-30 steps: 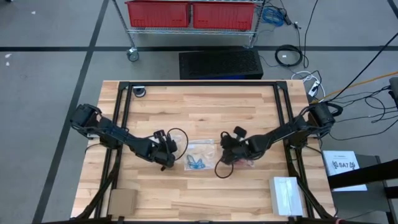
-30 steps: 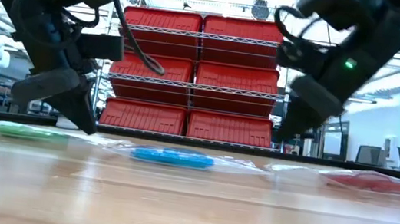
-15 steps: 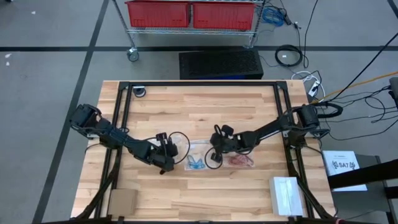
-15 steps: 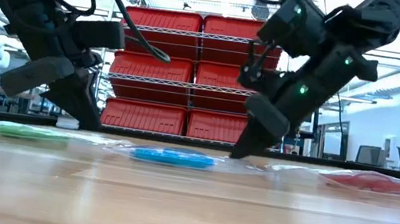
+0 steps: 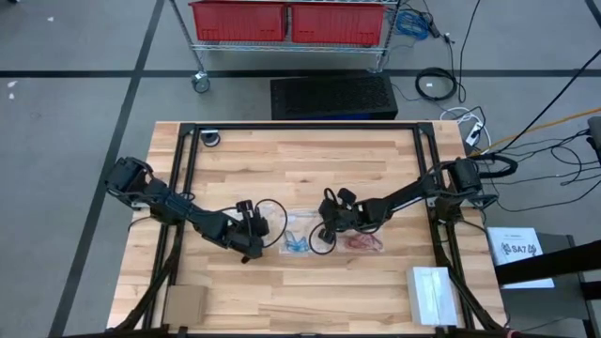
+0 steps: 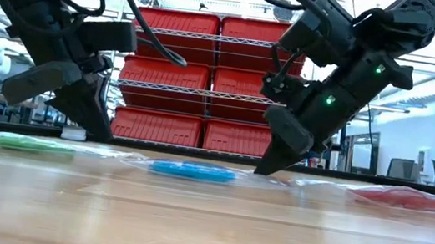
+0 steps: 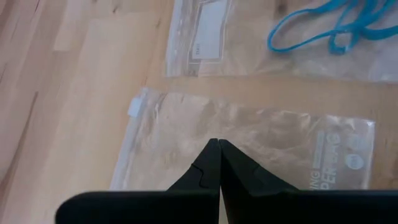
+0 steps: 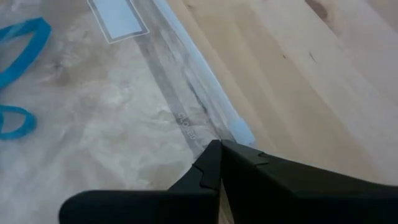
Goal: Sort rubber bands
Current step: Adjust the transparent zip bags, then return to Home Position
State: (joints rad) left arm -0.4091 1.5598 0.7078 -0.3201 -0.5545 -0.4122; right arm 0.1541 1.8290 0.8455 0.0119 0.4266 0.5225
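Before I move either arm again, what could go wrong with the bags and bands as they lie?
1. The right hand is shut, its tip at the zip edge of the blue bands' bag; dragging could slide the bag and shift the blue rubber bands.
2. The left hand, also shut, points at the green bands' clear bag; pressing may crumple it.
3. The two hands sit close together in the high view; they might collide.

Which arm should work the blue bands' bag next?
Probably the right. Its gripper, fingers shut, sits at the zip edge of the blue bands' bag; the left gripper is over the green bands' bag.
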